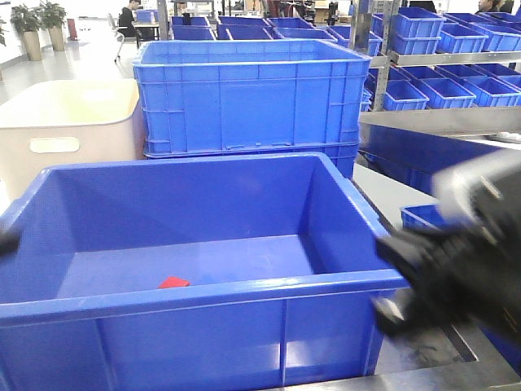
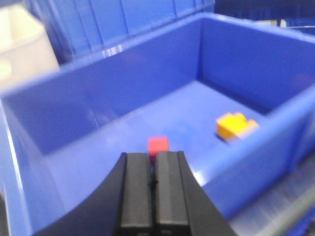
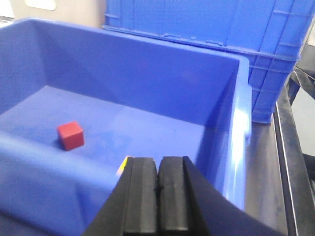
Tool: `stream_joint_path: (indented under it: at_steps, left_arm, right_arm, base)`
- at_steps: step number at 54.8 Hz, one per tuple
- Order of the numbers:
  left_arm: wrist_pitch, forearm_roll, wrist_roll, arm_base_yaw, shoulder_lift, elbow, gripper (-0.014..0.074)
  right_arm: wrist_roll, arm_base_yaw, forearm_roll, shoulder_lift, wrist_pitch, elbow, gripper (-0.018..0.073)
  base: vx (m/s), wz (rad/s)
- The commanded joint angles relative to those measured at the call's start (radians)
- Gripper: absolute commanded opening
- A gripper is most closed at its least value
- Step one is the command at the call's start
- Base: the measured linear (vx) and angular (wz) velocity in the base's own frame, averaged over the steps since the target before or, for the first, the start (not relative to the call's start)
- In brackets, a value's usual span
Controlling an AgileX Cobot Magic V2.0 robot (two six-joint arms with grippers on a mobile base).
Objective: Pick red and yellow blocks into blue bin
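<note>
Both grippers, left (image 2: 153,184) and right (image 3: 158,189), closed, empty; red cube (image 2: 158,145) at twelve o'clock of left, yellow brick (image 2: 235,126) at two, inside blue bin (image 2: 98,88).

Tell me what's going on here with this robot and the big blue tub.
Both blocks already lie on the floor of the blue bin: the red cube and the yellow brick, apart from each other. The left gripper and the right gripper are each near the bin's rim, jaws shut and empty. Judging by that, the sorting looks done.
</note>
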Motion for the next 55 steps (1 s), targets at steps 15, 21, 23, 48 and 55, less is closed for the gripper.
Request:
stream_joint_path:
  at_steps: [15, 21, 23, 48, 55]
  left_arm:
    - [-0.103, -0.041, -0.020, -0.005, -0.353, 0.213, 0.0000]
    - [-0.091, -0.041, -0.020, -0.005, -0.384, 0.213, 0.0000]
    - [-0.091, -0.041, -0.020, -0.005, -0.385, 0.213, 0.0000]
    - [-0.096, -0.040, -0.020, -0.005, -0.383, 0.217, 0.0000]
    - [-0.159, 0.033, -0.025, 0.010, -0.387, 0.272, 0.0000]
  right_arm:
    - [-0.010, -0.003, -0.008, -0.227, -0.249, 0.214, -0.0010]
    - [-0.010, -0.003, -0.008, -0.227, -0.250, 0.214, -0.0010]
    - [-0.010, -0.003, -0.008, -0.227, -0.249, 0.214, -0.0010]
    - [-0.010, -0.003, -0.008, -0.227, -0.246, 0.214, -0.0010]
    - [-0.010, -0.003, -0.008, -0.227, -0.246, 0.214, -0.0010]
  base:
    - [0.00, 0.00]
    - [0.00, 0.00]
    - [0.00, 0.00]
    - [0.00, 0.00]
    - [0.00, 0.00]
